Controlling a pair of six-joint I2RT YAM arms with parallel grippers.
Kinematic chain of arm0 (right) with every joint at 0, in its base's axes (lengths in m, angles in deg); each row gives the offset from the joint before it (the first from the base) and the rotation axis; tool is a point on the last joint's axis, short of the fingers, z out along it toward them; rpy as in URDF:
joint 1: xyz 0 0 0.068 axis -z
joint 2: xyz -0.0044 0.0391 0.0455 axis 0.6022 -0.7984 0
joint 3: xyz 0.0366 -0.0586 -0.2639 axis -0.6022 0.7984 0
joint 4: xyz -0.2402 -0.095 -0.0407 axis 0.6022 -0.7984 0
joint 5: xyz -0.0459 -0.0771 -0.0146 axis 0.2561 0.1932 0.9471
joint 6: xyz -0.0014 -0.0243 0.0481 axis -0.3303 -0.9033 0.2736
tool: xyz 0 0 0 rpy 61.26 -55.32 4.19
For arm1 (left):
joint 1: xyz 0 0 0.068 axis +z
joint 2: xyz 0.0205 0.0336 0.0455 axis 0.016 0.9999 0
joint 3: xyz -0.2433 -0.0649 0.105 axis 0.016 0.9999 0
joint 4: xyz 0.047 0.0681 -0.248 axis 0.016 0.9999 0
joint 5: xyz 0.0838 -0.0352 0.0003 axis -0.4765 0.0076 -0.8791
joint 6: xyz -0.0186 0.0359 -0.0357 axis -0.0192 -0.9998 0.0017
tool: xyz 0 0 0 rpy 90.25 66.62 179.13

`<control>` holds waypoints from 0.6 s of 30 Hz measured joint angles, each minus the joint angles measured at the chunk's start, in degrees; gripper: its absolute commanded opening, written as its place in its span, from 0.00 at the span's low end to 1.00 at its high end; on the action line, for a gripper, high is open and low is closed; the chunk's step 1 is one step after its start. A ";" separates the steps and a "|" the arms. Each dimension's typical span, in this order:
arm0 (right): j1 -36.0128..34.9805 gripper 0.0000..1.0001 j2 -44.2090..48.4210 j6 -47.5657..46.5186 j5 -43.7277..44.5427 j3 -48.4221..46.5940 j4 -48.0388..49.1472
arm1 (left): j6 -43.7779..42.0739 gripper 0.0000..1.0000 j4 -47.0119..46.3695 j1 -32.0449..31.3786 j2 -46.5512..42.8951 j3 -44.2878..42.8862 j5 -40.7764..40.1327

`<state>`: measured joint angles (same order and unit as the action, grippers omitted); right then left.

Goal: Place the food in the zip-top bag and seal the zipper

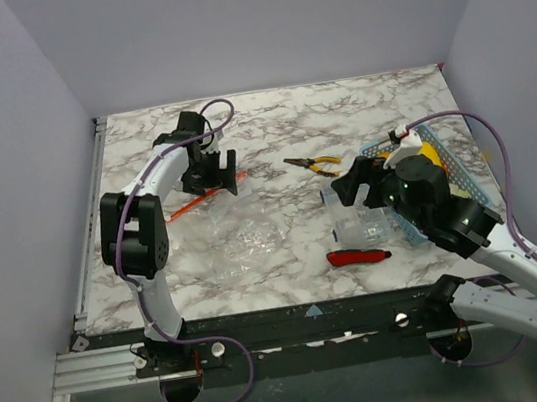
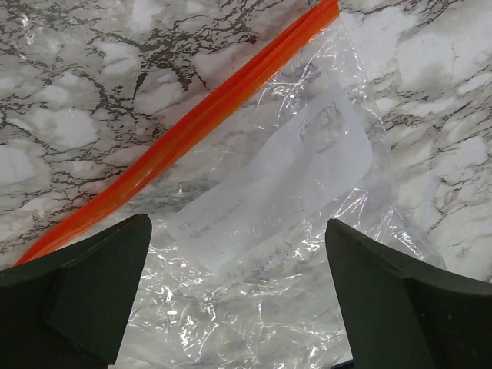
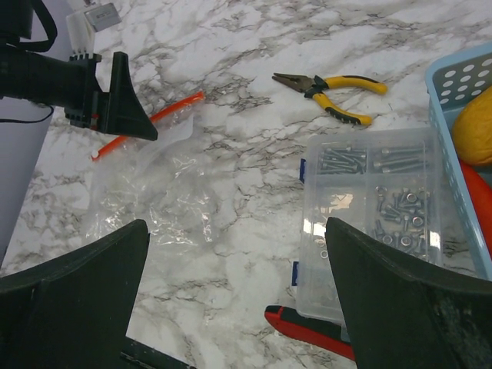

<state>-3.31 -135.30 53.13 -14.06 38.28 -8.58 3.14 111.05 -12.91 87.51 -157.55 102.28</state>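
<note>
The zip-top bag [image 2: 292, 254] lies flat and crinkled on the marble table, a white label on it. Its orange-red zipper [image 2: 207, 115] runs along the far edge. My left gripper [image 2: 238, 307] is open just above the bag, one finger on each side, holding nothing. In the top view the left gripper [image 1: 223, 179] is over the bag's [image 1: 243, 233] back end by the zipper [image 1: 193, 204]. My right gripper [image 3: 234, 300] is open and empty above the table. A yellow food piece [image 3: 477, 131] and a red one [image 3: 480, 207] lie in the blue basket [image 3: 461, 84].
A clear compartment box [image 3: 377, 207] of screws sits left of the basket. A red-handled knife [image 3: 307, 330] lies in front of the box. Yellow-handled pliers [image 3: 330, 88] lie behind it. Walls enclose the table on three sides.
</note>
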 measured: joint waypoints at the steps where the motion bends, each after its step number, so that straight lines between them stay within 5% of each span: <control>1: 0.00 1.00 0.15 0.09 -0.20 0.04 0.00 | -0.04 0.99 0.00 0.17 0.09 0.00 0.00; 18: 0.00 1.00 0.15 1.77 -3.41 0.96 -0.48 | -1.27 0.88 5.95 2.01 10.60 -14.19 -0.39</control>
<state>-3.31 -135.14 54.90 -17.47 39.24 -9.06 1.88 116.99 -10.90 98.11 -171.73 101.89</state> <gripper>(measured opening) 0.996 0.897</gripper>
